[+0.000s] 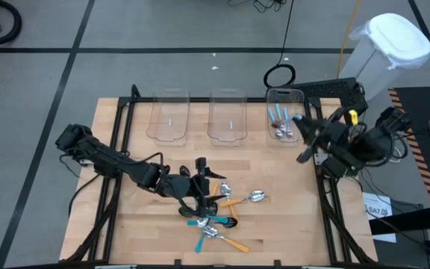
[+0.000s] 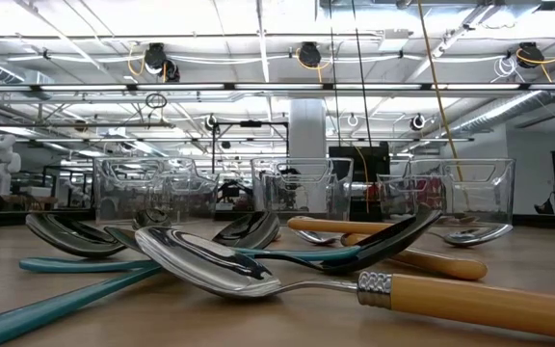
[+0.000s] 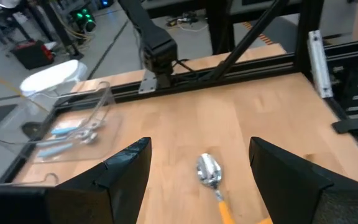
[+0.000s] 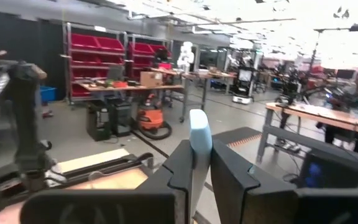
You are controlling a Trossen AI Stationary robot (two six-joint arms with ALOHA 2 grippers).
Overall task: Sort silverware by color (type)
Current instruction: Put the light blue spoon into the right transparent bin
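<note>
Spoons (image 1: 219, 217) lay piled at the table's (image 1: 275, 224) front, under the left gripper (image 1: 200, 196). Low view: same pile. Left wrist: fingers wide apart, empty, over an orange-handled spoon (image 3: 211, 176). Right wrist: right gripper (image 4: 202, 163) clamped a light-blue handle (image 4: 200, 140).

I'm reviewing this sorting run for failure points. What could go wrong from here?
The right gripper pinches a light-blue spoon handle by a short length, so it might slip or miss the right-hand bin that already holds spoons. The left gripper, open over an orange-handled spoon, works beside the spoon pile, where crossed handles could be dragged or lifted together.
</note>
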